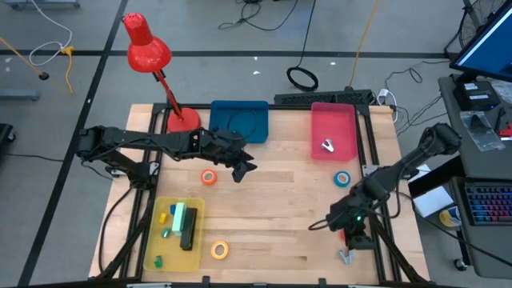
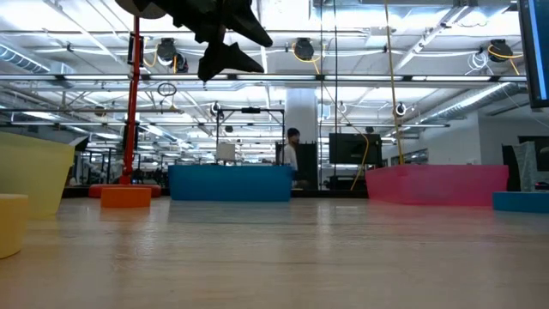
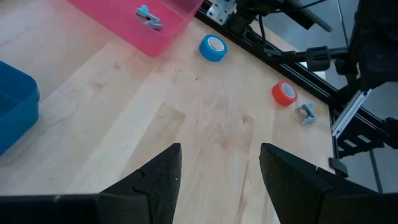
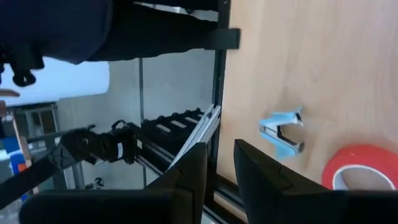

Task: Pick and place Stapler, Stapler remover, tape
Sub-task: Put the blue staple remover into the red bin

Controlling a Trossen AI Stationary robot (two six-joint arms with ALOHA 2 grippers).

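My left gripper (image 1: 242, 168) (image 3: 219, 168) hangs open, high above the table's middle, and shows at the top of the low view (image 2: 225, 39). The orange tape (image 1: 209, 178) lies beside it. The blue tape (image 1: 342, 178) (image 3: 213, 48) lies near the pink tray. The yellow tape (image 1: 219, 250) lies at the near edge. My right gripper (image 1: 346, 226) (image 4: 221, 168), open by a narrow gap, hovers over the near right corner by the red tape (image 4: 360, 171) (image 3: 284, 93) and a light-blue stapler remover (image 4: 283, 130) (image 1: 346, 258). The black stapler (image 1: 188, 228) lies in the yellow tray (image 1: 157, 240).
A second stapler remover (image 1: 327, 146) lies in the pink tray (image 1: 346, 120) at the far right. The blue tray (image 1: 240, 120) sits far centre, with the red lamp (image 1: 148, 52) to its left. Small green, blue and yellow bits share the yellow tray. Bare wood lies in the table's middle.
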